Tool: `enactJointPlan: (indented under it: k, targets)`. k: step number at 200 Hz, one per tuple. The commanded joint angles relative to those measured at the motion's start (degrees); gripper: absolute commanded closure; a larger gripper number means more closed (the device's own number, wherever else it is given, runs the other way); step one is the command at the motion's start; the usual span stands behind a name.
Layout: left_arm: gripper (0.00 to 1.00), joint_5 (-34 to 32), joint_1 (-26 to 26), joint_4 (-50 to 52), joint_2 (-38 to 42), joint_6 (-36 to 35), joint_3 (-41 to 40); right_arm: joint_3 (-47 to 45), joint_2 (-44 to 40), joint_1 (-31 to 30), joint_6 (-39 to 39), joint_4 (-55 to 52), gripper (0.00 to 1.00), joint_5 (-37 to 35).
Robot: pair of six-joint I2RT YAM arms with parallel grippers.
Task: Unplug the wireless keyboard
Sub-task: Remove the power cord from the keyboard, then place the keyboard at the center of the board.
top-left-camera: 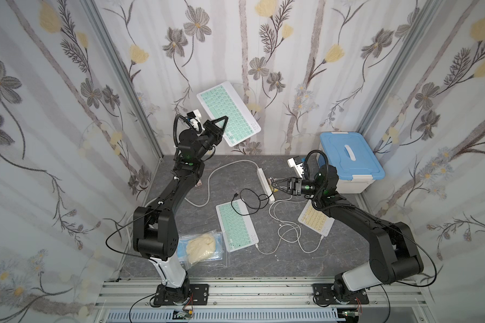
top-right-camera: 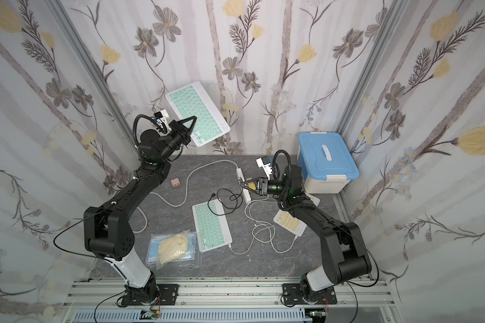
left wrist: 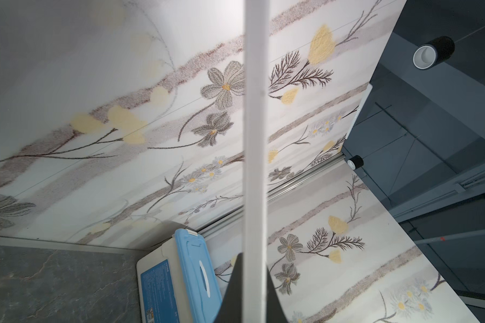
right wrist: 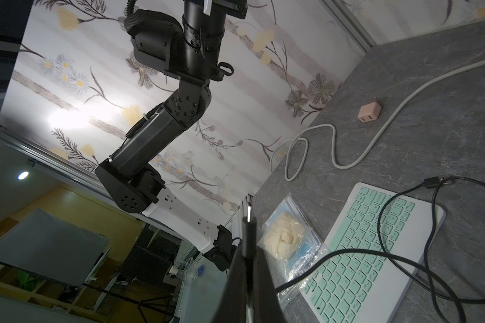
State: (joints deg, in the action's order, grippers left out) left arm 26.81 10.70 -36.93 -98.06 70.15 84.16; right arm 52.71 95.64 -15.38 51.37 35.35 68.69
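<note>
1. Left gripper (top-left-camera: 225,119): my jaws are clamped on the near edge of the mint-keyed white plastic wireless keyboard (top-left-camera: 227,112). I hold it aloft and tilted, upper centre in both top views, in front of the floral back wall.
2. Left arm: base at lower left, elbow bent, forearm climbing steeply, wrist angled upward.
3. Right gripper (top-left-camera: 273,184): my jaws are pinched tight on one plug of the thin black cable (right wrist: 433,183).
4. Right arm: low, forearm near level, reaching from the right toward frame centre, fingertips over the long white power strip (top-left-camera: 263,177).
5. Cable remainder: looped across a second mint-keyed keyboard (top-left-camera: 237,226) lying flat on the grey marbled tabletop (top-left-camera: 263,265).
</note>
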Motion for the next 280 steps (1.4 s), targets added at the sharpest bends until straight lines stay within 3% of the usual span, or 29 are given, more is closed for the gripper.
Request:
enactJointPlan:
  k: [1, 27, 46, 98, 118, 138, 162, 194, 245, 280]
  targets:
    - [1.00, 0.06, -2.23, 7.80, 3.07, -5.71, -3.56, 1.63, 0.26, 0.50, -4.79, -6.35, 1.00, -3.05]
    - [1.00, -2.50, -6.04, 27.09, 5.39, -15.84, -6.68, 2.88, 0.45, 0.62, -7.67, -10.98, 1.00, -5.65]
    - [1.00, -3.89, -9.41, 34.08, 5.62, -22.73, -9.31, 3.19, 1.08, 0.61, -8.28, -12.05, 1.00, -5.73]
    - [1.00, 0.06, -21.57, 33.26, 0.45, -25.03, -15.18, 4.65, 2.70, 0.61, -10.16, -16.06, 1.00, -6.46]
    - [1.00, 2.29, -25.27, 33.55, -2.40, -25.79, -14.42, 5.21, 3.31, 0.61, -10.93, -17.39, 1.00, -6.63]
    - [1.00, 1.50, -28.21, 41.14, -5.26, -31.93, -10.48, 5.38, 3.70, 0.61, -11.29, -18.02, 1.00, -6.61]
    - [1.00, -1.66, -29.67, 53.47, -8.54, -42.18, -4.37, 5.65, 4.02, 0.61, -12.23, -19.30, 1.00, -6.63]
    - [1.00, -1.55, -30.56, 59.78, -12.13, -48.37, 1.02, 6.00, 4.74, 0.68, -12.76, -20.06, 1.00, -6.63]
    - [1.00, 5.62, -29.80, 58.30, -20.61, -48.85, 5.15, 7.05, 5.85, 0.43, -12.91, -20.80, 1.00, -6.36]
    - [0.96, 5.62, -28.45, 57.01, -25.47, -47.64, 7.55, 7.32, 6.64, 0.27, -12.97, -21.15, 1.00, -6.45]
